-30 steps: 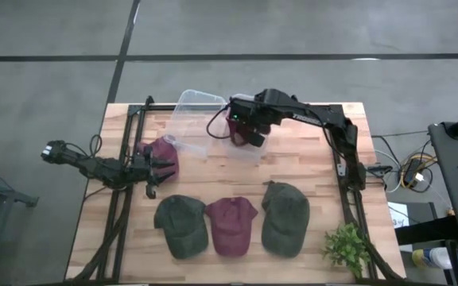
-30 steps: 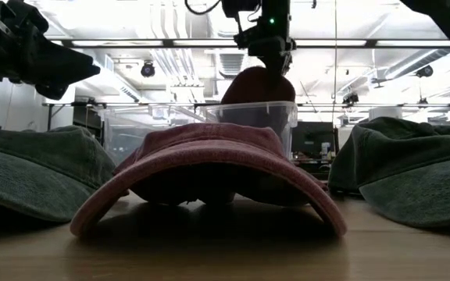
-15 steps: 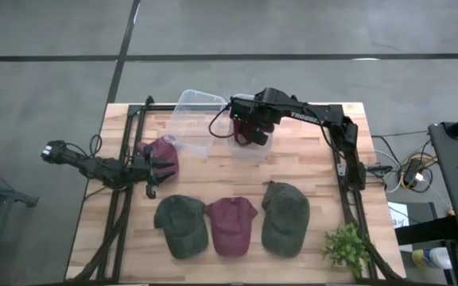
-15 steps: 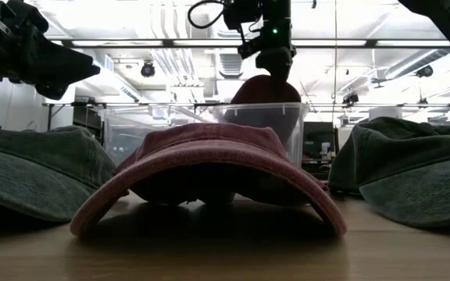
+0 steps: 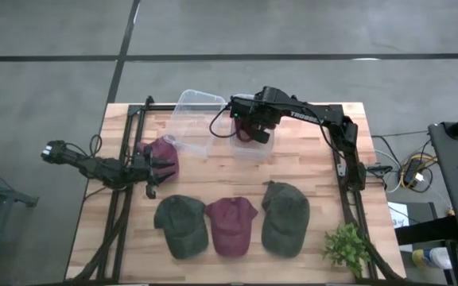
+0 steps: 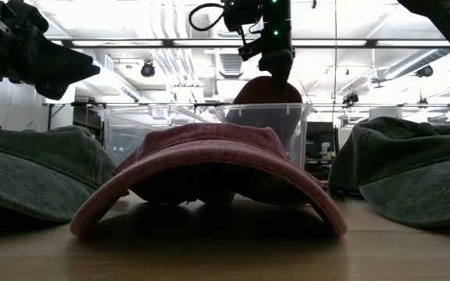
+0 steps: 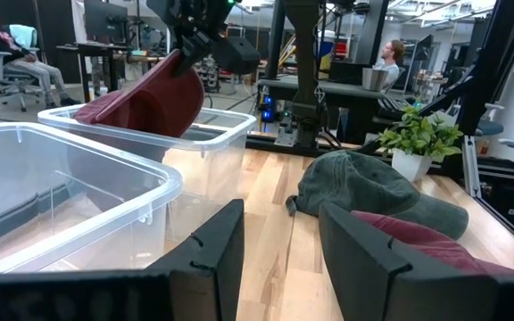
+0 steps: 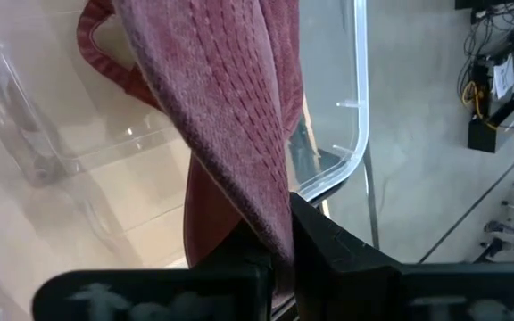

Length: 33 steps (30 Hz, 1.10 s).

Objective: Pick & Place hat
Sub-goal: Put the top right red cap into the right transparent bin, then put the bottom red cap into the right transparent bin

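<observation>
My right gripper (image 5: 253, 129) hangs over the right-hand clear bin (image 5: 249, 147) at the far middle of the table, shut on a maroon hat (image 7: 145, 94). The low view shows the hat (image 6: 268, 92) with its lower part below the bin's rim. My left gripper (image 5: 161, 165) waits level at the table's left, open, with nothing between its fingers (image 7: 217, 254). Another maroon hat (image 5: 162, 148) lies on the table beside it. My right gripper pinches the ribbed cloth at the hat's upper end (image 8: 270, 209) between its two fingers, coming from above on a downward slant. The hat hangs below the fingers, clear of the table. Its lower part (image 7: 96, 109) dips inside the bin's rim.
A second clear bin (image 5: 191, 111) stands tilted left of the first. Three hats lie in a row near the front edge: green (image 5: 180, 226), maroon (image 5: 230, 226), green (image 5: 285, 218). A small potted plant (image 5: 346, 248) stands at the front right corner.
My right gripper has rolled a little and drifted slightly toward the table's right edge, staying shut. The maroon hat it holds has swung with it, over the bin, and sits slightly lower against the rim.
</observation>
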Each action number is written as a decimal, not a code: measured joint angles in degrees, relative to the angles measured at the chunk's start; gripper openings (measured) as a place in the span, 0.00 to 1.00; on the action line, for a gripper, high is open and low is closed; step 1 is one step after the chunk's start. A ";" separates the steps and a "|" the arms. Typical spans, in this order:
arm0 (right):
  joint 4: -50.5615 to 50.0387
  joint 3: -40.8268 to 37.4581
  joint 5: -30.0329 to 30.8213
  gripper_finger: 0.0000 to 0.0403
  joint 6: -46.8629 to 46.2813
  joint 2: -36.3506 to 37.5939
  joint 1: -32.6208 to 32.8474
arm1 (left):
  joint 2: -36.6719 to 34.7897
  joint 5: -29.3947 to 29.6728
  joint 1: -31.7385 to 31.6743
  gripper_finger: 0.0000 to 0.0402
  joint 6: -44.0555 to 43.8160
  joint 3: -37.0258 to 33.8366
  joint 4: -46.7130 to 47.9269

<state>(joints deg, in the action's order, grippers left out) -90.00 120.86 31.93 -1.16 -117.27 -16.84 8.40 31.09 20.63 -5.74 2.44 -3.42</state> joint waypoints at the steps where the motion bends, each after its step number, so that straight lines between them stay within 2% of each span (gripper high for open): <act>1: 0.00 0.00 0.20 0.04 0.01 0.00 0.01 | 0.00 0.00 -0.01 0.35 0.00 0.00 0.00; 19: -0.07 0.46 1.06 0.33 -0.18 0.41 0.81 | 0.00 0.00 0.01 0.35 1.22 0.00 0.00; 26: -0.02 1.64 1.01 0.36 -0.47 3.54 4.15 | 0.00 0.00 0.01 0.35 1.25 0.00 0.00; 33: -0.02 1.64 -0.74 0.32 -5.23 8.37 5.99 | 0.00 0.02 0.06 0.35 2.26 0.00 0.02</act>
<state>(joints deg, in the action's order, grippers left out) -90.02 122.50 31.19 -6.39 -108.91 -10.85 8.40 31.11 20.69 -3.48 2.44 -3.40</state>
